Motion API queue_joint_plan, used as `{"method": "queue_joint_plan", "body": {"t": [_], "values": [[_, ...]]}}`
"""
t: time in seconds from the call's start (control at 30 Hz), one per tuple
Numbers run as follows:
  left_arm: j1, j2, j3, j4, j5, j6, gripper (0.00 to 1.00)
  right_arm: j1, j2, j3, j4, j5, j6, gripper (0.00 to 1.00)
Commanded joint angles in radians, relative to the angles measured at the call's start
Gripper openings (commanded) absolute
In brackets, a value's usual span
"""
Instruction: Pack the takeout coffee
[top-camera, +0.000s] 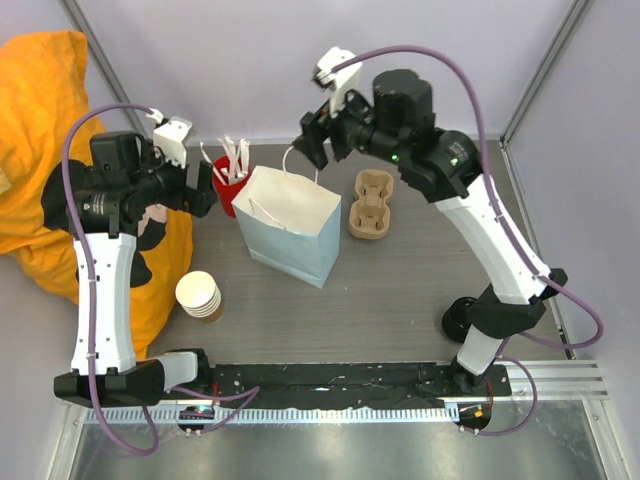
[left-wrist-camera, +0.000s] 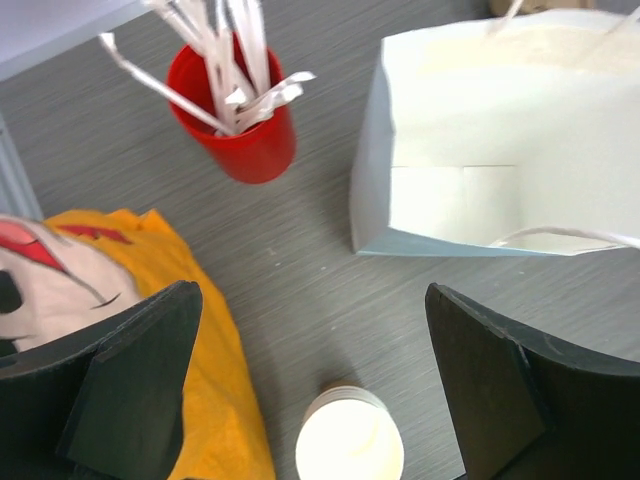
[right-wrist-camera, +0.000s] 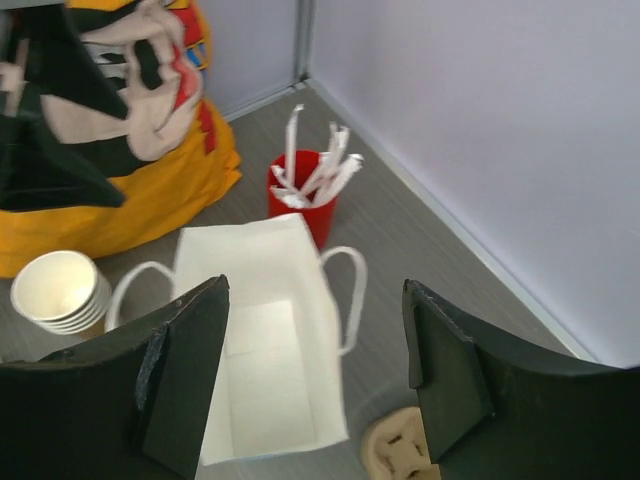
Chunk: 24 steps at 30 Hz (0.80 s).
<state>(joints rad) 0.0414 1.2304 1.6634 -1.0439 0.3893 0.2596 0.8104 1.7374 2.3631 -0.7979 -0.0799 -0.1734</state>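
Observation:
The takeout coffee stands at the table's front right, partly hidden by my right arm. The pale blue paper bag (top-camera: 290, 225) stands upright mid-table with its mouth open; what shows of its white inside (right-wrist-camera: 260, 350) holds nothing. My right gripper (top-camera: 315, 145) hovers over the bag's far rim by a handle. It is open (right-wrist-camera: 314, 288), with nothing between its fingers. Left of the bag (left-wrist-camera: 500, 130) my left gripper (top-camera: 205, 187) hangs wide open (left-wrist-camera: 310, 290) and empty above the table.
A stack of lidless paper cups (top-camera: 199, 294) stands near the left arm, below my left gripper (left-wrist-camera: 350, 440). A red cup of wrapped stirrers (top-camera: 228, 190) sits behind the bag. A cardboard cup carrier (top-camera: 370, 205) lies right of it. Orange cloth (top-camera: 40, 120) fills the left side.

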Motion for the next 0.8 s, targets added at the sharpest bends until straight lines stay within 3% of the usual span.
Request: {"method": "queue_joint_plan", "body": {"t": [0.0, 0.3, 0.63, 0.77], "values": [[-0.027, 0.020, 0.015, 0.079, 0.118, -0.040, 1.00, -0.123, -0.110, -0.100, 0.002, -0.014, -0.026, 0.73], [-0.222, 0.135, 0.055, 0.119, 0.000, -0.033, 1.00, -0.342, -0.257, -0.629, 0.253, 0.003, -0.026, 0.69], [-0.262, 0.268, 0.143, 0.125, -0.133, 0.000, 0.86, -0.393, -0.128, -0.811, 0.420, -0.156, 0.090, 0.69], [-0.267, 0.297, 0.165, 0.113, -0.125, 0.009, 0.70, -0.389, -0.105, -0.855, 0.454, -0.224, 0.126, 0.69]]}}
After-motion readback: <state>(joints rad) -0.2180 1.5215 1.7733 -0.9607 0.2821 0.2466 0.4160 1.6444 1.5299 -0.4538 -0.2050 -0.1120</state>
